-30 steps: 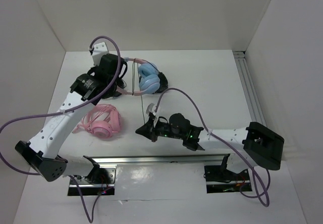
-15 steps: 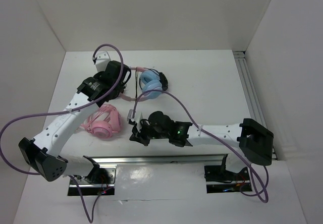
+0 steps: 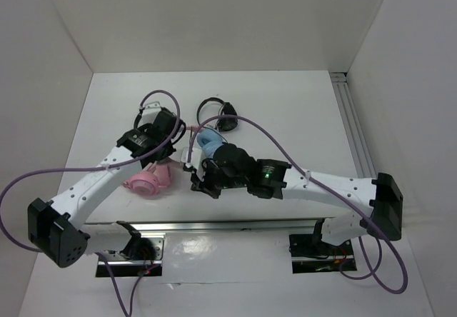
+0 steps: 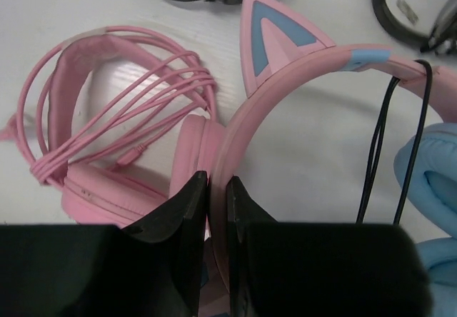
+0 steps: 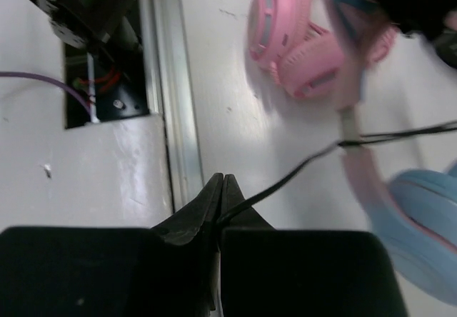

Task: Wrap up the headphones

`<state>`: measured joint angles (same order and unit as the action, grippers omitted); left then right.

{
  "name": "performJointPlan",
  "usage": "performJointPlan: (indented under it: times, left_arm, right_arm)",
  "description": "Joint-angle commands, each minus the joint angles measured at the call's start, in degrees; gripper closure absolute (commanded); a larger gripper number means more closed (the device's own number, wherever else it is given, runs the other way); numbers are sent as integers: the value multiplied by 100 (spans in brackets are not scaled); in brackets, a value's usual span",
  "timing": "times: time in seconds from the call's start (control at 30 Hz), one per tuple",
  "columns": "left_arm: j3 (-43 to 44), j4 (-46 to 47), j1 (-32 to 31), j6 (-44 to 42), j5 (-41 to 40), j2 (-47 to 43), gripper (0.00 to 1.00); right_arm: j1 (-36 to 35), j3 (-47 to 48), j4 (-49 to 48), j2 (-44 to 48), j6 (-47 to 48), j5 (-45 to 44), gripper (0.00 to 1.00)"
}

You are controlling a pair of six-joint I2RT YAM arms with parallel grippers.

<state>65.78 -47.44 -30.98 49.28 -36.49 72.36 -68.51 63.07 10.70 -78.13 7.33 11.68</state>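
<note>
The headphones have a pink cat-ear headband (image 4: pixel 285 110), light blue ear cups (image 4: pixel 435 181) and a thin black cable (image 4: pixel 371 167) looped over the band. My left gripper (image 4: pixel 218 188) is shut on the headband, one finger on each side of it. In the top view the blue cup (image 3: pixel 211 146) shows between the two wrists, mid-table. My right gripper (image 5: pixel 223 185) is shut on the black cable (image 5: pixel 285 181), which runs taut up to the headband, with a blue cup (image 5: pixel 421 217) to its right. That gripper (image 3: pixel 200 181) sits just in front of the headphones.
The all-pink headphones (image 3: pixel 148 181) lie left of the held pair, their pink cord bundled (image 4: pixel 121 138). Black headphones (image 3: pixel 218 113) lie behind, toward the back wall. The metal rail (image 3: pixel 221 225) and arm mounts run along the near edge, close under my right gripper (image 5: pixel 168 81).
My left gripper has carried the headphones from the back of the table toward the near side. My right wrist has turned a little beside them, still holding the cable. The black headphones are uncovered.
</note>
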Motion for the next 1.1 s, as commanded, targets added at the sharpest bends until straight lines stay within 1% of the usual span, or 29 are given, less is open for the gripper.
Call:
performJointPlan:
  times: [0.0,0.03,0.07,0.1,0.17,0.2,0.27,0.3,0.33,0.37,0.4,0.43,0.47,0.5,0.53,0.63,0.67,0.7,0.73,0.77,0.8,0.83,0.93,1.0,1.07]
  left_arm:
    - [-302,1473,-30,-1327,842,-520,100]
    - [-363,1475,-31,-1603,1115,-573,100]
    - [-364,1422,-213,-1832,1422,-574,100]
    - [-364,1291,-337,-2130,1425,-626,100]
    - [-364,862,-636,-2378,1111,-548,100]
    - [-286,694,-959,-2457,952,-469,100]
    - [-233,404,-1286,-2599,601,-179,100]
    - [-232,246,-1575,-2651,521,-109,100]
    - [-232,244,-1839,-2651,372,-56,100]
    - [-232,244,-1841,-2651,310,-55,100]
    - [-232,244,-2033,-2651,309,-55,100]
    - [-232,244,-2113,-2721,309,-133,100]
    - [-232,244,-2175,-2817,309,-134,100]
    - [-232,157,-2332,-2818,135,-195,100]
    - [-232,52,-2429,-2818,29,-248,100]
    - [-232,-125,-2623,-2818,-86,-450,100]
    - [-293,-195,-2623,-2949,-25,-538,100]
    - [-389,-143,-2623,-3028,123,-652,100]
    - [-451,-56,-2623,-3108,212,-975,100]
    - [-452,24,-2623,-3265,395,-1152,100]
    - [-513,198,-2623,-3354,841,-1336,100]
    - [-513,200,-2623,-3354,984,-1504,100]
    - [-575,358,-2623,-3556,1502,-1988,100]
    - [-523,358,-2623,-3618,1627,-2094,100]
    - [-461,358,-2623,-3671,1628,-2146,100]
  right_arm:
    - [-215,767,1125,447,496,-725,100]
    - [-215,873,1327,448,497,-911,100]
    - [-276,970,1686,500,549,-1113,100]
    - [-355,1162,1838,552,550,-1603,100]
    - [-426,1321,2136,553,550,-2115,100]
    - [-426,1444,2190,623,550,-2474,100]
    - [-426,1550,2260,623,603,-2775,100]
    - [-426,1655,2357,623,603,-2916,100]
    - [-478,1656,2445,623,672,-3265,100]
    - [-479,1743,2446,536,673,-3486,100]
    - [-479,1744,2507,535,673,-3741,100]
    - [-479,1744,2507,457,725,-4283,100]
    - [-479,1744,2507,395,726,-4515,100]
    - [-479,1561,2342,395,795,-4787,100]
    - [-479,1377,2140,395,935,-5277,100]
    - [-532,647,1191,579,1330,-5955,100]
    - [-532,515,997,658,1419,-6097,100]
    - [-532,400,578,719,1516,-6229,100]
    - [-532,260,434,720,1656,-6283,100]
    - [-532,206,303,781,1718,-6388,100]
    - [-532,206,84,782,1719,-6389,100]
    - [-532,154,29,782,1788,-6389,100]
    - [-480,100,-94,1001,1789,-5951,100]
    - [-479,39,-182,1168,1789,-5634,96]
    - [-426,-101,-252,1221,1789,-5432,94]
